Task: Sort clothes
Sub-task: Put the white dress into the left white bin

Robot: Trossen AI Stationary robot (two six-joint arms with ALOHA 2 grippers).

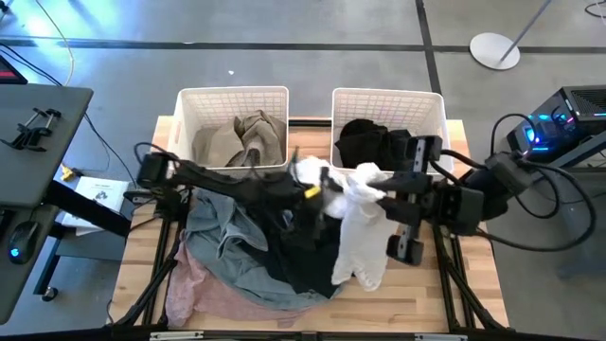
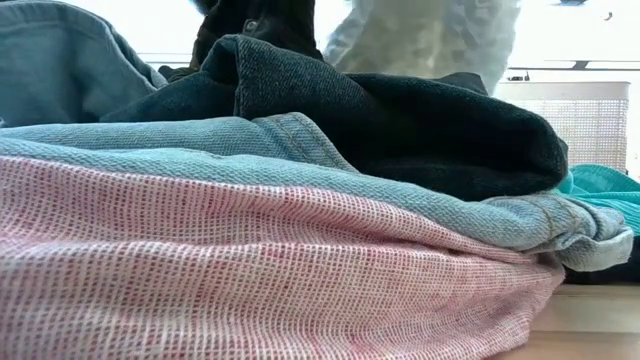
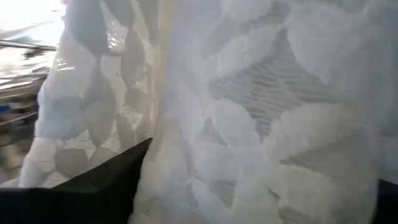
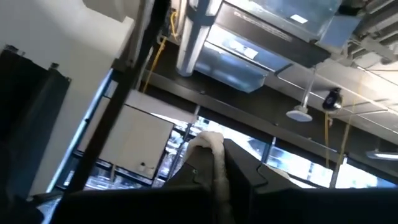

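A white lacy garment (image 1: 363,223) hangs from my right gripper (image 1: 383,185), which is shut on it, raised over the table's middle. My left gripper (image 1: 317,180) reaches in level from the left and is open, and the white fabric (image 3: 261,106) fills the space between its fingers. On the table lies a pile of clothes: a grey-blue piece (image 1: 222,232), a black one (image 1: 303,251), a pale pink one (image 2: 250,270) at the bottom and a teal one (image 2: 600,185). A beige garment (image 1: 248,137) lies in the left basket and a black one (image 1: 365,142) in the right basket. My right gripper pinches a bunched fold of the white garment's upper end (image 4: 214,163) between its two shut fingers, which slant upward. The garment hangs slack below it; the pile hides its lower end in the low view. My left gripper: I cannot tell whether its open fingers (image 3: 106,183) touch the white fabric.
Two white slatted baskets, the left one (image 1: 232,99) and the right one (image 1: 388,99), stand side by side at the table's far edge. Bare wood (image 1: 445,294) shows at the near right. A desk with a clamp (image 1: 33,128) stands left of the table.
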